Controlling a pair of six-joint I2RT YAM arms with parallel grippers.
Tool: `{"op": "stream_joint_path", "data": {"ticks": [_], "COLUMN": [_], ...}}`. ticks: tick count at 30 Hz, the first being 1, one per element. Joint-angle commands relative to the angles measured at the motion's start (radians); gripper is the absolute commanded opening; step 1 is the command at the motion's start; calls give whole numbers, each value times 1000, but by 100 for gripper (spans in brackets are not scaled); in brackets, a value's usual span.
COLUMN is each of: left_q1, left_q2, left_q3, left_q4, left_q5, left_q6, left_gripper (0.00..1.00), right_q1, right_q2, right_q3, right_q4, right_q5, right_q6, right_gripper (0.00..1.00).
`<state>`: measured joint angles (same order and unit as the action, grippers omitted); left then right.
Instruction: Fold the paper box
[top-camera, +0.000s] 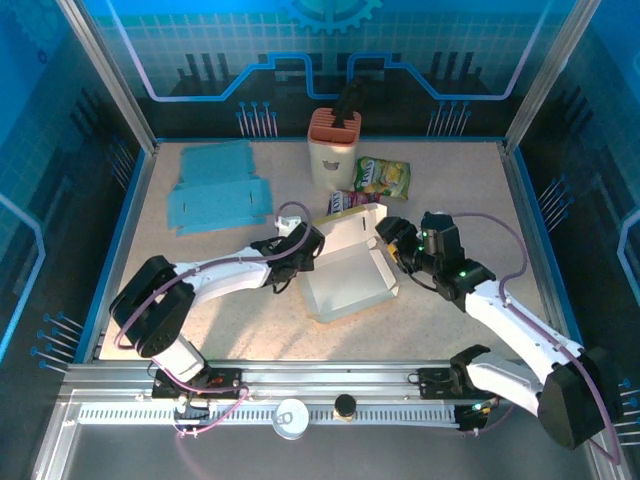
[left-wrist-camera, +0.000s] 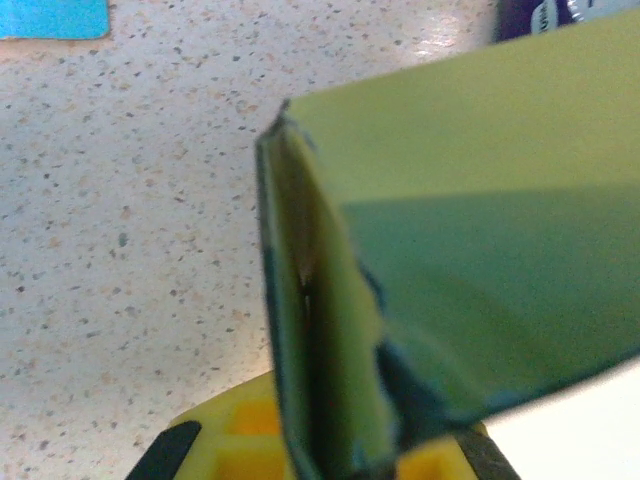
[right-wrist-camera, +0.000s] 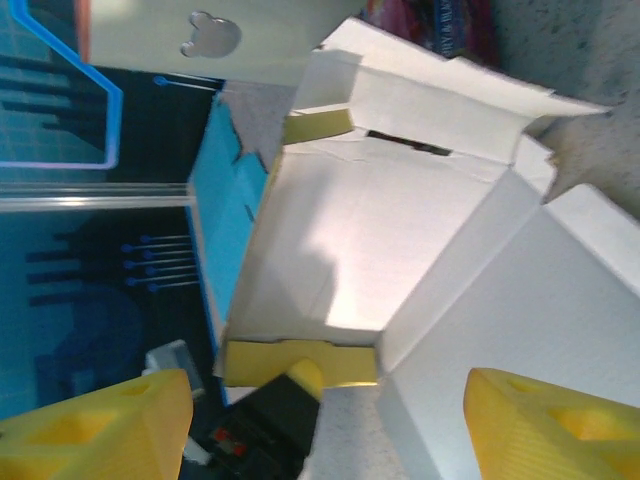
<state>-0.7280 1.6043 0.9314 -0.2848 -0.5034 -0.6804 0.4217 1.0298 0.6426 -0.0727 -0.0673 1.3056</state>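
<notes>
Cream paper box (top-camera: 348, 280) sits half-formed in the middle of the table (top-camera: 450, 180), lid flap raised. Left gripper (top-camera: 303, 246) is clamped on its left wall. Right gripper (top-camera: 386, 233) stands wide just beside the lid's right edge, gripping nothing.

Overhead view far; wrist views close, sharing paper box (top-camera: 350, 280)

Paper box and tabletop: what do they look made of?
paper box: thin paperboard, matte, white inside, yellow-green outside; crisp creases and cut tabs suggest it. tabletop: speckled beige, stone-look, probably laminate or composite; faint glare in the left wrist view hints at a smooth, slightly glossy finish.
</notes>
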Motion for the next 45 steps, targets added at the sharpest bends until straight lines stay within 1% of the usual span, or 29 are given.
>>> {"op": "stream_joint_path", "data": {"ticks": [1, 2, 4, 7, 11, 15, 17, 19, 22, 23, 25, 26, 28, 29, 31, 37, 41, 45], "left_q1": [8, 9, 12, 16, 19, 19, 17, 18, 17, 17, 17, 16, 16, 17, 14, -1, -24, -28], "left_q2": [-38, -44, -55, -65, -64, -61, -62, -67, -72, -68, -58, -48, -34, -32, -36, -52, -27, -9], "left_q3": [-31, -33, -32, -35, -35, -40, -51, -79, -119, -131, -144, -143, -148, -156, -174, -219, -222, -220], "left_q4": [-84, -90, -115, -139, -156, -159, -145, -102, -28, 3, 45, 59, 91, 113, 155, 241, 252, 260], "left_q5": [-4, -12, -33, -58, -94, -131, -147, -165, -177, -178, -186, -196, -205, -208, -208, -183, -202, -205], "left_q6": [37, 52, 88, 125, 164, 181, 189, 210, 247, 270, 313, 333, 370, 386, 407, 420, 402, 387], "left_gripper": [0, 0, 0, 0, 0, 0, 0, 0, 0, 0, 0, 0, 0, 0, 0, 0, 0, 0], "right_q1": [-37, -53, -89, -101, -66, -13, -17, -51, -119, -142, -173, -189, -213, -231, -255, -252, -238, -224], "right_q2": [8, 15, 33, 62, 100, 170, 186, 188, 190, 192, 201, 212, 244, 268, 324, 405, 442, 476], "right_q3": [72, 82, 102, 143, 175, 221, 221, 199, 136, 118, 85, 69, 37, 26, 15, -6, -8, 5], "right_q4": [-84, -92, -103, -134, -115, -108, -97, -59, 91, 124, 150, 159, 183, 201, 238, 283, 303, 306], "right_q5": [3, -10, -52, -81, -74, -45, -31, -43, -156, -194, -217, -218, -210, -217, -259, -280, -276, -281], "right_q6": [-155, -188, -259, -327, -338, -348, -364, -410, -529, -582, -664, -700, -734, -734, -726, -749, -782, -822], "right_gripper": [71, 69, 62, 54, 54, 57, 59, 59, 55, 52, 48, 44, 37, 35, 35, 37, 38, 37]}}
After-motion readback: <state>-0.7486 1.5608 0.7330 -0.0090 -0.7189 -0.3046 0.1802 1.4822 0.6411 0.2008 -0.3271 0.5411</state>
